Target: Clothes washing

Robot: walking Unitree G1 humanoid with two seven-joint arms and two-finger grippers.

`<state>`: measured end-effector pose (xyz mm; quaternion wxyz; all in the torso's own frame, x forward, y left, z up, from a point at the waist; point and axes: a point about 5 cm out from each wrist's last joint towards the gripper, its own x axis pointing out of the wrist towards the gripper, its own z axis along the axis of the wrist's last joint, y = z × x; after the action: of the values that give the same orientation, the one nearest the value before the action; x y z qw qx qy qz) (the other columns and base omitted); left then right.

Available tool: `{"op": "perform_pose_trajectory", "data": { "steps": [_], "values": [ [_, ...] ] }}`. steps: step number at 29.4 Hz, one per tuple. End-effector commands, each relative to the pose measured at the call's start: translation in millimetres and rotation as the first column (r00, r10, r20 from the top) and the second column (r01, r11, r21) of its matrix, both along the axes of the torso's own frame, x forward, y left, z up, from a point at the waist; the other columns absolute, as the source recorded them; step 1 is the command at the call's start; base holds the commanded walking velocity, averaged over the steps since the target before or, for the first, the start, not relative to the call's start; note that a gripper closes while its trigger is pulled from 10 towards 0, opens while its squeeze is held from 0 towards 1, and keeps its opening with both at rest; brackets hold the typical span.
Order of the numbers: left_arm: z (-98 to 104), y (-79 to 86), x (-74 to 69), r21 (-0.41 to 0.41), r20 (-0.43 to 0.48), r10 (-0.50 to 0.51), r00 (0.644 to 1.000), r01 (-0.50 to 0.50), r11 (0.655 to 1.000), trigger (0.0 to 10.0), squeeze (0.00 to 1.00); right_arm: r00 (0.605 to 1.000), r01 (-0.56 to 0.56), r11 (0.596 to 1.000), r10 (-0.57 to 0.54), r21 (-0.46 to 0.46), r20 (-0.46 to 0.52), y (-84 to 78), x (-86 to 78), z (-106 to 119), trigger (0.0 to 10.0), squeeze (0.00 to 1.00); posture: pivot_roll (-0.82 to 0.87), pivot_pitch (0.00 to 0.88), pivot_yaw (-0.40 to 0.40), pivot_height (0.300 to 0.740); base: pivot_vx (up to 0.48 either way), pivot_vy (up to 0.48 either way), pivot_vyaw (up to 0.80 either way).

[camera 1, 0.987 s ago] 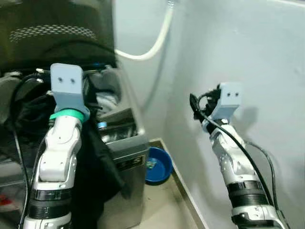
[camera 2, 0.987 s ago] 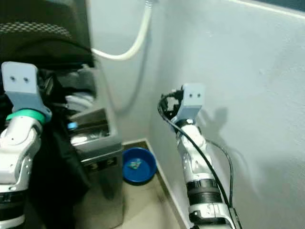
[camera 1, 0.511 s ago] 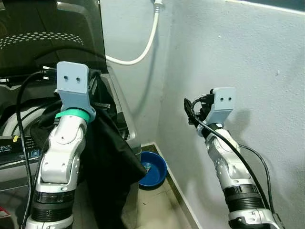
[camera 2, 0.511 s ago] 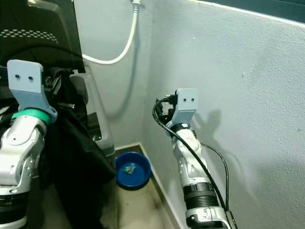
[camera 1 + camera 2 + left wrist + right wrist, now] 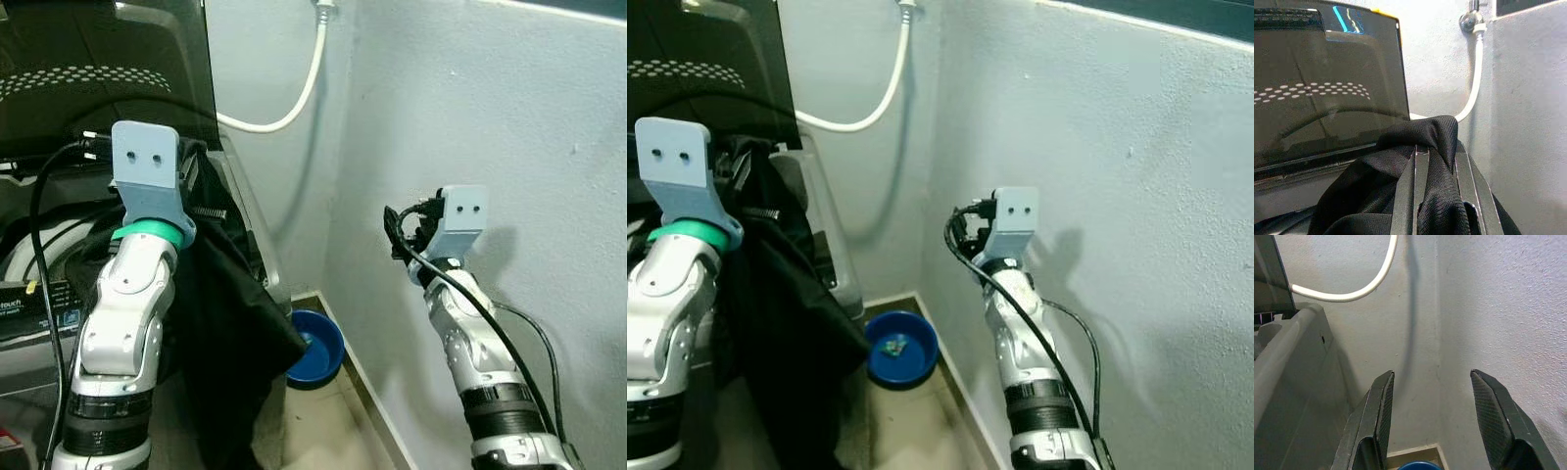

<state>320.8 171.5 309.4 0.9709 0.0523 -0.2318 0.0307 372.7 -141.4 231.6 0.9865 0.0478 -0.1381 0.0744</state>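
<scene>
Left tool clamped on woven black garment — right tool spread wide, empty — glossy washer lid.

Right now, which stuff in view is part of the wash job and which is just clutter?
Job:
- black garment, clamped in the left gripper
- washing machine, lid up
- white hose on the wall

Lying about:
- blue bowl on the floor in the corner
- right gripper, fingers open, holding nothing
</scene>
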Motion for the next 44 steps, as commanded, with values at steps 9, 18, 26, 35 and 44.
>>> {"op": "perform_pose_trajectory", "data": {
  "steps": [9, 18, 26, 35, 44],
  "values": [
    [12.7, -2.4, -4.8, 0.01, 0.05, -0.022, 0.999, 0.022, 1.0, 10.0, 0.0, 1.0, 0.007, 1.0, -0.007, 0.006, -0.006, -1.4, -0.2, -2.8, 10.0, 0.0, 0.02, 0.038, 0.013, 0.74, 0.0, 0.418, 0.0],
    [13.3, 0.3, -4.7, 0.009, 0.049, -0.014, 0.999, 0.013, 1.0, 10.0, 0.0, 1.0, 0.007, 1.0, -0.007, -0.007, -0.01, -1.6, 0.5, -3.2, 10.0, 0.0, 0.02, 0.043, 0.011, 0.74, 0.0, 0.415, 0.0],
    [13.2, 2.3, -3.4, 0.004, 0.043, -0.003, 0.999, 0.003, 1.0, 10.0, 0.0, 0.999, -0.037, 0.995, 0.037, -0.092, 0.005, 9.2, -0.5, -3.4, 10.0, 0.0, 0.02, 0.048, 0.012, 0.74, 0.0, 0.398, 0.6],
    [9.0, 8.0, -0.2, -0.001, 0.006, 0.042, 0.999, -0.042, 0.999, 10.0, 0.0, 0.999, -0.053, 0.995, 0.053, -0.083, -0.006, 8.8, -1.0, -7.0, 10.0, 0.0, 0.02, 0.051, 0.011, 0.74, 0.0, 0.08, 0.18],
    [6.5, 11.0, 2.7, 0.008, -0.021, 0.078, 0.997, -0.078, 0.997, 10.0, 0.0, 0.998, -0.055, 0.995, 0.055, -0.088, -0.001, 7.9, -1.1, -6.2, 10.0, 0.0, 0.02, 0.054, 0.011, 0.74, 0.0, 0.0, 0.0]
  ]
}}
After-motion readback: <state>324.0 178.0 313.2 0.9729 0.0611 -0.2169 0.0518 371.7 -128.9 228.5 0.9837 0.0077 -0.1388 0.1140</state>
